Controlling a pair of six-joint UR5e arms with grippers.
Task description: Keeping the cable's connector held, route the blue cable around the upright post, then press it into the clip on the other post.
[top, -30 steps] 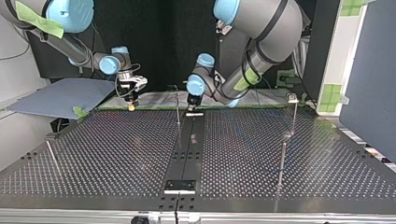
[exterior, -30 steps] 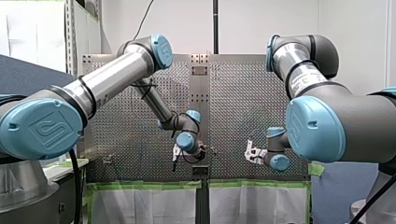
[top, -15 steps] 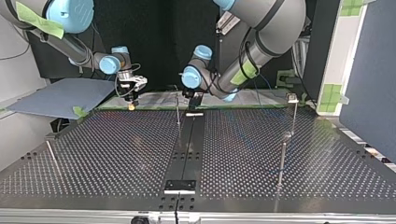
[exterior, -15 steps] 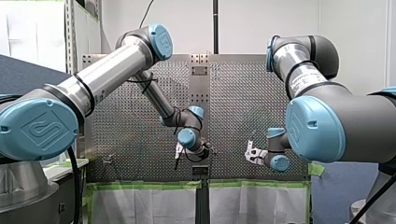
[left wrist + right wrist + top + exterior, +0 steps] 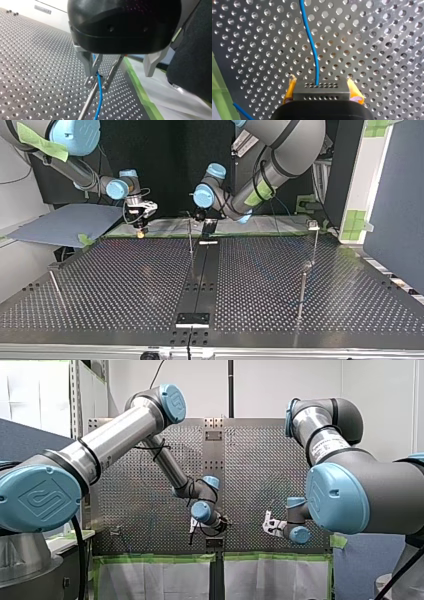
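Note:
In the left wrist view my left gripper point(image 5: 97, 83) stands open, its metal fingers point(image 5: 90, 71) on either side of the blue cable point(image 5: 99, 100). The top of a thin upright post point(image 5: 87, 105) sits right at the fingertips. In the right wrist view my right gripper point(image 5: 321, 86) has its yellow pads point(image 5: 289, 92) shut on the dark connector point(image 5: 321, 94). The cable point(image 5: 312, 42) runs out ahead of it over the perforated plate. In the top view my left gripper point(image 5: 206, 226) hangs beside the middle post point(image 5: 190, 237), and my right gripper point(image 5: 141, 231) is further left.
Two more posts stand at the top view's right, one point(image 5: 314, 240) with a pale piece on top and one point(image 5: 302, 285) nearer the camera. A short rod point(image 5: 55, 287) leans at the left edge. A dark rail point(image 5: 200, 280) runs down the table's middle.
My left arm's wrist has swung toward the top view's left, bringing its gripper closer to the middle post. My right arm has stayed still.

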